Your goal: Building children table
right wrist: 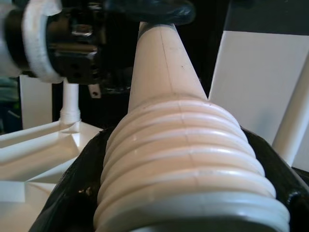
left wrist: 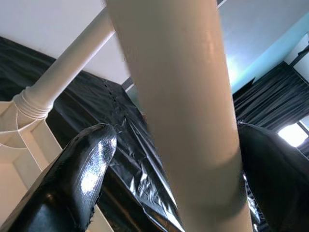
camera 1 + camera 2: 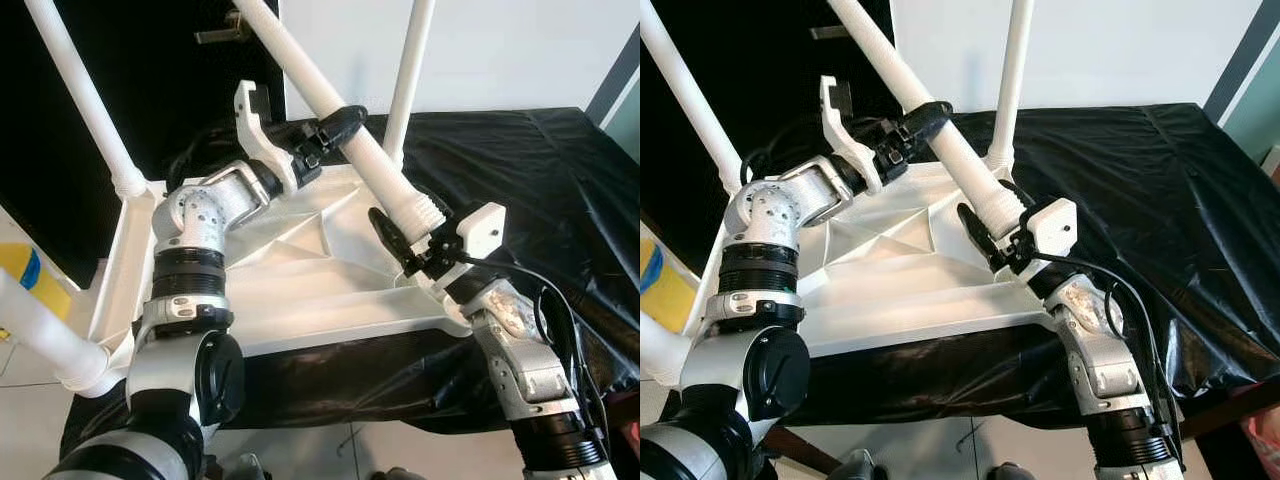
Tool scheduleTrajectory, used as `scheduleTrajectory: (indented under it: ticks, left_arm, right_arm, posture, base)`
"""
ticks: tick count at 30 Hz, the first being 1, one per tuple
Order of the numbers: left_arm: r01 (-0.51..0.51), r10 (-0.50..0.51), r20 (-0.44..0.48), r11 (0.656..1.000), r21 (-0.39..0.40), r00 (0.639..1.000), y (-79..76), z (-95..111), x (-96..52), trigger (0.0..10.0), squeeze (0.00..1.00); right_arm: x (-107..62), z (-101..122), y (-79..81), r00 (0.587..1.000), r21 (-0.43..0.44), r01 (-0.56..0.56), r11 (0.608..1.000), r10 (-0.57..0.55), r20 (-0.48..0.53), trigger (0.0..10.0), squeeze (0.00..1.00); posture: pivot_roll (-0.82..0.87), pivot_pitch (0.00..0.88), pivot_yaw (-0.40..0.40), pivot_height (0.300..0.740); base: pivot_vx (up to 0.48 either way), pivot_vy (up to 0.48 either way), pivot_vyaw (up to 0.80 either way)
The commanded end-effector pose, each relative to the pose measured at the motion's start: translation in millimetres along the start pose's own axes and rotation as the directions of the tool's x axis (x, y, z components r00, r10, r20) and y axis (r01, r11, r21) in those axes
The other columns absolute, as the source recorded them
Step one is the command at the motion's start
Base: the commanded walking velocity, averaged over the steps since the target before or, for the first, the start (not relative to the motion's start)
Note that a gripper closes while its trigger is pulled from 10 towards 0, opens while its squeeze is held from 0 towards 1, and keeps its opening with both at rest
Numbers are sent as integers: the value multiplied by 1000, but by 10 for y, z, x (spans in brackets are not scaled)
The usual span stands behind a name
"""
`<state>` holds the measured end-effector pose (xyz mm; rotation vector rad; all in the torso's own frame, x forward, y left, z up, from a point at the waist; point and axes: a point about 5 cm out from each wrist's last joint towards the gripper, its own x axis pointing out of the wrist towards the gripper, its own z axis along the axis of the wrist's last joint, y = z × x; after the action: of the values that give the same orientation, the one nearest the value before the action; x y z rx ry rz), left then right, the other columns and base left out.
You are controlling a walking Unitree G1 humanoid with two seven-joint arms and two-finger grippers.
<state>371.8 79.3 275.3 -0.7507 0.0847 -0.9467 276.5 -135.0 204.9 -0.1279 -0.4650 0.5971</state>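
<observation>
A white children's table [image 3: 300, 270] lies upside down on a black-covered surface. A loose white table leg [image 3: 315, 80] slants over it, its ribbed threaded end [image 3: 425, 210] low near the table's near right corner. My left gripper [image 3: 343, 122] is open around the leg's smooth shaft [image 2: 183, 121], one black finger [image 2: 72, 183] on each side. Lower down, my right gripper [image 3: 408, 243] is shut on the threaded end [image 1: 188, 159]. The corner socket under it is hidden by the gripper.
Fitted legs stand up at the far left [image 3: 85, 100], far right [image 3: 410, 70] and near left [image 3: 40, 335] corners. Black cloth [image 3: 540, 180] spreads to the right. A yellow and blue object [image 3: 30, 275] sits at the left, with tiled floor below.
</observation>
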Motion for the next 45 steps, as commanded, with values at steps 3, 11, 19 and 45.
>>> scheduleTrajectory:
  ticks: [3,11,19,45]
  left_arm:
    - [11,-11,16,1000,-4,1000,-40,86,40,10000,0]
    - [-8,13,86,998,-57,996,-19,349,53,0,0]
    - [4,0,74,998,-56,997,-29,329,69,0,0]
    - [-78,88,-2,894,441,996,-183,105,173,10000,0]
  right_arm:
    - [-31,10,56,999,10,-38,999,38,-7,10000,0]
    - [-97,-51,110,996,7,-69,998,70,-61,10000,0]
    - [-96,-52,102,995,7,-66,998,67,-68,10000,0]
    - [-49,-82,64,992,94,74,993,-64,-110,10000,0]
  posture:
    - [-65,0,37,740]
    - [-69,0,48,740]
    - [-66,0,49,740]
    - [-56,0,28,740]
  base:
    - [0,0,0]
    - [0,0,0]
    - [0,0,0]
    - [0,0,0]
